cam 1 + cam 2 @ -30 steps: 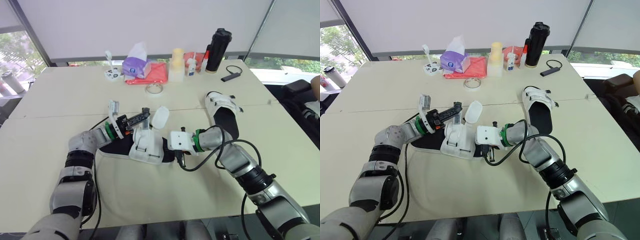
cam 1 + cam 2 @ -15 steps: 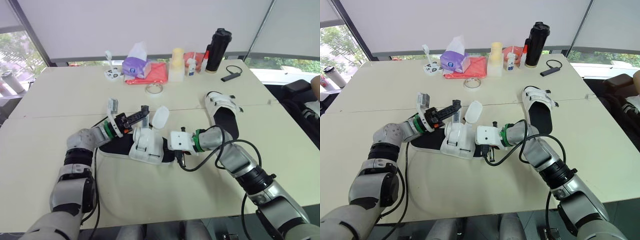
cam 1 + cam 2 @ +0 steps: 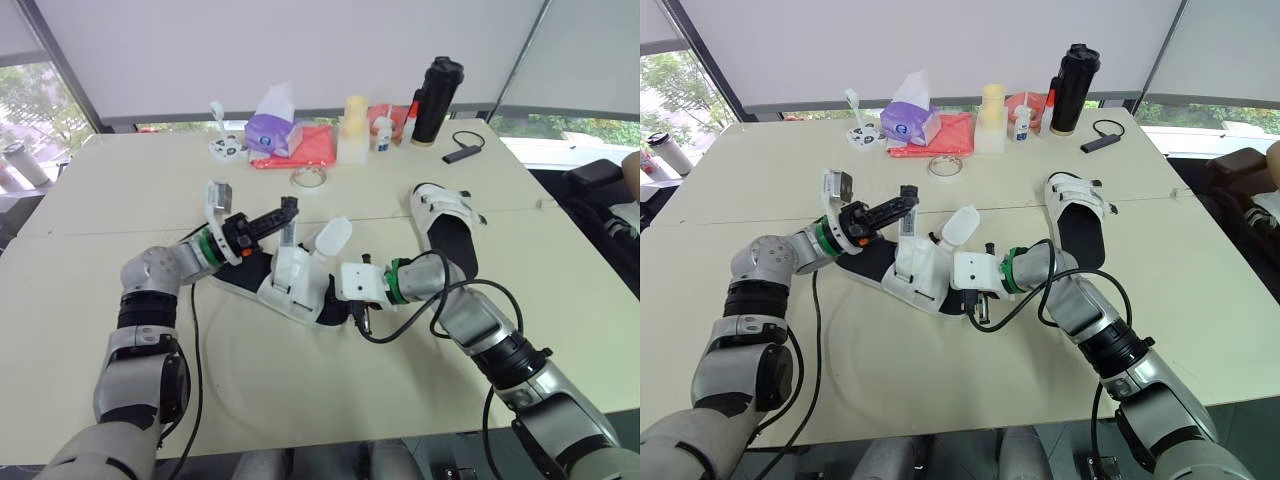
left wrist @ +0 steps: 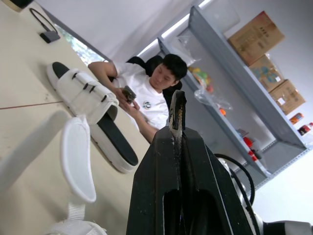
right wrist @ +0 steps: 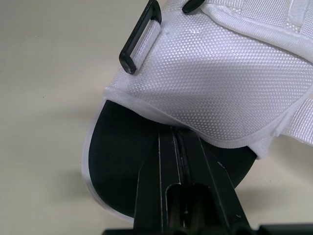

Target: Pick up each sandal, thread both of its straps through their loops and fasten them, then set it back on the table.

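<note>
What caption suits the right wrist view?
Right hand, black fingers shut, tips at the edge of the white mesh sandal's upper, over its black insole.

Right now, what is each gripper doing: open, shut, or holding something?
Left gripper: shut on the white strap of the near sandal.
Right gripper: shut on that sandal's edge.

Silver-grey shells on the left arm (image 3: 150, 300) and right arm (image 3: 480, 330), black bands at the joints. Green ring (image 3: 395, 280) at each wrist, then a white block (image 3: 358, 281). Black cables (image 3: 440, 310) loop loose off both forearms. Left gripper (image 4: 177, 105) and right gripper (image 5: 177, 136): slim matte-black fingers (image 4: 161, 186).
</note>
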You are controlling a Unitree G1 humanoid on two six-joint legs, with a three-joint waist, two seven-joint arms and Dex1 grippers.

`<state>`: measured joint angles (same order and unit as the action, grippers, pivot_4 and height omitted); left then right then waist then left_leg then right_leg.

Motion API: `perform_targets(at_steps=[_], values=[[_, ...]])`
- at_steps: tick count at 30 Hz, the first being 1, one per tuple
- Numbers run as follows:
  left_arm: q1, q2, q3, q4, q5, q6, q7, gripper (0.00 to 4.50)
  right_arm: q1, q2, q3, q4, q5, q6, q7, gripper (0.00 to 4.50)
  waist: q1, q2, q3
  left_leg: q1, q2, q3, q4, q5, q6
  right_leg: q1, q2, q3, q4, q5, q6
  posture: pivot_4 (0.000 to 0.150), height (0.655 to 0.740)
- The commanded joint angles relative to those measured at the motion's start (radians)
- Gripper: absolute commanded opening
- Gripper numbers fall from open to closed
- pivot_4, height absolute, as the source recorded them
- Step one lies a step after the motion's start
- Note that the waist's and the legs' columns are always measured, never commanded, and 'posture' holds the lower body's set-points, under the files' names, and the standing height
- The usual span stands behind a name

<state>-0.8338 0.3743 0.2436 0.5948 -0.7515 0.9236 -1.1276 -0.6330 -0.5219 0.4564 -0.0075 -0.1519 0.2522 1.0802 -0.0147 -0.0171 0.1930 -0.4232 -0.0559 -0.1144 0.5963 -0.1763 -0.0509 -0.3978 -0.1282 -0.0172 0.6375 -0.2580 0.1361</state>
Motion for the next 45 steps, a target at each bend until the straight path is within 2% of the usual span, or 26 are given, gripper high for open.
perform_targets(at_steps=[1,16,20,23,30,38,45], values=[[-0.045,0.004,-0.033,0.044,0.047,-0.047,-0.019,0.06,0.020,-0.008,0.019,0.003,-0.012,0.007,0.010,0.00,0.001,0.000,0.000,0.000,0.000,0.000,0.000,0.000,0.000,0.000,0.000,0.000,0.000,0.000,0.000,0.150,0.7400],[-0.177,-0.026,-0.049,0.386,0.192,-0.207,-0.037,0.06,0.032,-0.019,0.015,-0.023,-0.014,0.024,0.008,0.00,0.000,0.000,0.000,0.000,0.000,0.000,0.000,0.000,0.000,0.000,0.000,0.000,0.000,0.000,0.000,0.150,0.7400],[-0.204,-0.043,-0.043,0.486,0.227,-0.205,0.014,0.06,0.034,-0.020,0.014,-0.027,-0.015,0.028,0.007,0.00,0.001,0.000,0.000,0.000,0.000,0.000,0.000,0.000,0.000,0.001,0.000,-0.001,0.000,0.000,0.001,0.150,0.7400],[-0.208,-0.047,-0.047,0.512,0.247,-0.187,0.003,0.84,0.035,-0.021,0.014,-0.029,-0.015,0.030,0.006,0.00,0.001,0.000,0.000,0.000,0.000,0.000,0.000,0.000,0.000,0.001,0.000,-0.001,0.000,0.000,0.001,0.150,0.7400],[-0.204,-0.051,-0.051,0.509,0.292,-0.200,-0.007,4.47,0.034,-0.020,0.015,-0.027,-0.015,0.031,0.006,0.00,0.001,0.000,0.000,0.000,0.000,0.000,0.000,0.000,0.000,0.001,0.000,-0.001,0.000,0.000,0.001,0.150,0.7400],[-0.205,-0.007,-0.033,0.529,0.340,-0.273,0.063,4.47,0.026,-0.011,0.018,-0.016,-0.014,0.023,0.003,0.00,-0.003,0.000,-0.001,0.008,0.000,0.000,0.000,0.000,0.000,0.008,0.000,-0.001,0.001,-0.001,0.002,0.150,0.7400],[-0.204,0.107,-0.017,0.443,0.310,-0.219,-0.039,4.47,0.026,-0.009,0.022,-0.016,-0.013,0.024,0.001,0.00,-0.023,0.000,0.000,0.008,0.001,-0.001,-0.001,0.000,0.000,0.006,0.002,-0.001,0.002,-0.001,0.002,0.150,0.7400]])
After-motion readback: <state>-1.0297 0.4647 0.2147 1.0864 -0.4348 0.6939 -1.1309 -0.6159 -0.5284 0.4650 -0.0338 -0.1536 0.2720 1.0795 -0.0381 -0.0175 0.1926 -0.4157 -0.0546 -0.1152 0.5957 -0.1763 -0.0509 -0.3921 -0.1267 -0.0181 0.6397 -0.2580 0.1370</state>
